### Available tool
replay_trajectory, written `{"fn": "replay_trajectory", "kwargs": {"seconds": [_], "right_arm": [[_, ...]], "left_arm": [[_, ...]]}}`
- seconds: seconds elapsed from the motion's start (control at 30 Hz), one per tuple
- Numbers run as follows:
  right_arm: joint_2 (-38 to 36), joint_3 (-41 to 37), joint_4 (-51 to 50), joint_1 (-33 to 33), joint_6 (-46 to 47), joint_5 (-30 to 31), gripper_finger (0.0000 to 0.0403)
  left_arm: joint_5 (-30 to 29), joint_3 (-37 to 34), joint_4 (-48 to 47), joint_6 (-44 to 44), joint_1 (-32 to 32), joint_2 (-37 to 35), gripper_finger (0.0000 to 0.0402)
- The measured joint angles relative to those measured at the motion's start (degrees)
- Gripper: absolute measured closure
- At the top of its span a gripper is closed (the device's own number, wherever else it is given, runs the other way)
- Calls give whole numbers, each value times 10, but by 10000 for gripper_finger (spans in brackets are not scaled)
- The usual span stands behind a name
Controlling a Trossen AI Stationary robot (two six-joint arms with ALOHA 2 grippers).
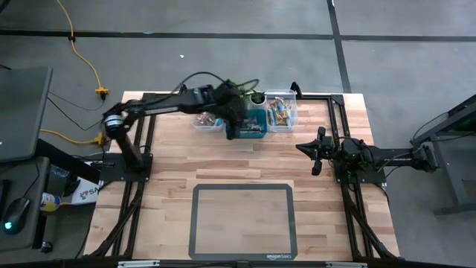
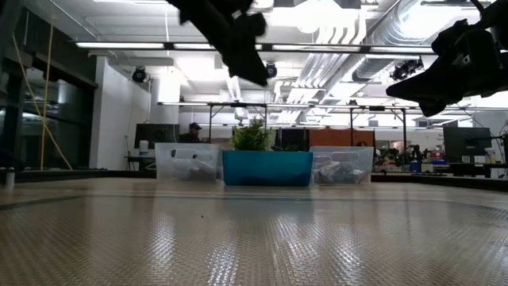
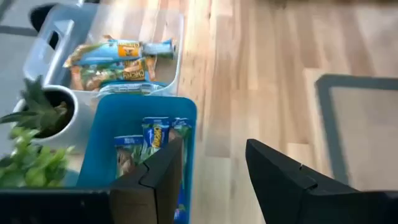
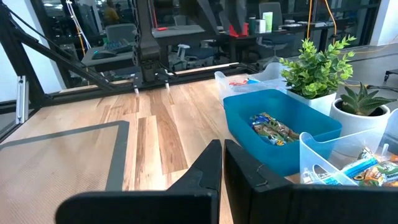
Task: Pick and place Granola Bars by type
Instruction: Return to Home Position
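granola bars (image 3: 154, 134) lie in the left clear bin (image 1: 195, 125), blue bin (image 3: 149, 104) and right clear bin (image 3: 179, 59). left gripper (image 3: 214, 144), part open and empty, hangs above the blue bin; right gripper (image 4: 222, 149) waits apart, pinched together. light, slippery wrappers: pinch mid-bar.

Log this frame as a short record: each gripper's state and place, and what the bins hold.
left gripper: open, empty, above blue bin
right gripper: shut, empty, raised at table's right side
blue bin: holds bars
left clear bin: holds bars
right clear bin: holds bars
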Motion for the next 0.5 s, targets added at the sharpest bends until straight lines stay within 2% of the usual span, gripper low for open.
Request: {"fn": "replay_trajectory", "kwargs": {"seconds": [0.17, 0.37, 0.5], "right_arm": [[0, 0, 0, 0, 0, 0, 402], [0, 0, 0, 0, 0, 0, 402], [0, 0, 0, 0, 0, 0, 402]], "left_arm": [[7, -88, 8, -30, 0, -125, 251], [15, -246, 36, -110, -6, -341, 309], [-12, -306, 40, -118, -42, -463, 355]]}}
